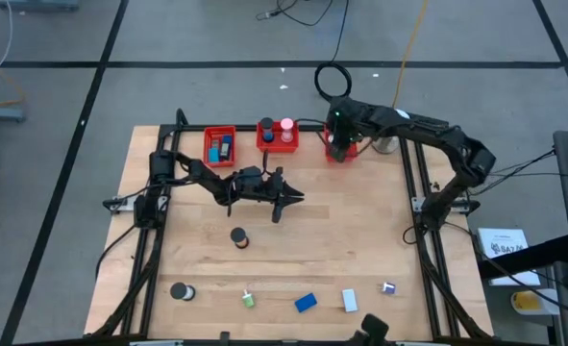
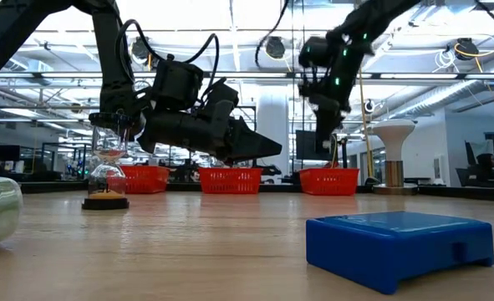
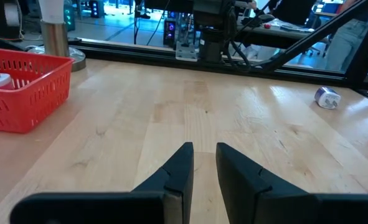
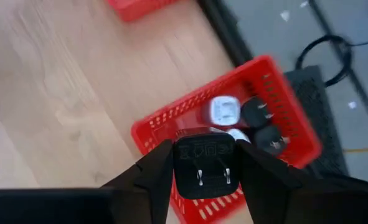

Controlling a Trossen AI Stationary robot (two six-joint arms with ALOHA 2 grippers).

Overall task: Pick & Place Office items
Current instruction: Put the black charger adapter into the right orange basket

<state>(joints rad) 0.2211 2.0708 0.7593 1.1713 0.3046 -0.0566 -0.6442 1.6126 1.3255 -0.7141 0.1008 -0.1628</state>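
- The pale wooden table [image 1: 341,240] carries both dark arms, three red bins along its far edge and loose office items near its front edge
- The right arm reaches across the far right corner; its tool [image 4: 203,163] hangs above the rightmost red bin [image 4: 296,118], its two fingers clamped on a black plug adapter [image 4: 202,165] with the prongs facing the wrist camera
- The left arm stretches toward the table's middle; its tool [image 3: 205,163] hovers above bare wood with the fingers set narrow and nothing between them
- The leftmost red bin [image 1: 219,146] holds blue pieces, and the middle red bin [image 1: 277,136] holds a pink piece and a dark one
- Inside the rightmost bin lie a white adapter [image 4: 223,112] and two more black adapters [image 4: 258,113], below the held one
- A blue rectangular block [image 1: 306,303] lies near the front edge, large and close in the low view
- Beside it sit a white block [image 1: 350,301], a small green piece [image 1: 249,300] and a small white-and-blue piece [image 1: 388,287]
- A black-capped hourglass [image 1: 179,291] rests toward the front left
- A small hourglass [image 2: 107,180] stands upright near the table's middle, just in front of the left tool
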